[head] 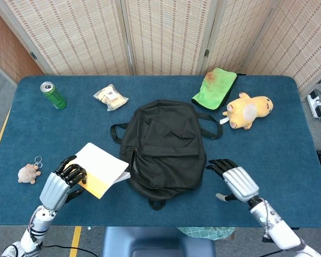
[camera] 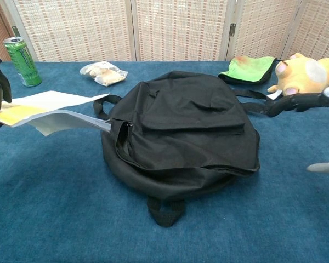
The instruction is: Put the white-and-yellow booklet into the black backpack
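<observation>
Booklet (head: 100, 167) held by left hand (head: 61, 183) beside black backpack (head: 165, 150).

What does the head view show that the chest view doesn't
Only the head view shows the small keychain toy at the table's left edge, and the whole of both hands. Only the chest view shows the booklet lifted clear of the table, its pages drooping toward the backpack's side zipper. Both show the left hand holding the booklet, the open right hand near the backpack, the green can, snack packet, green cloth and yellow plush.
</observation>
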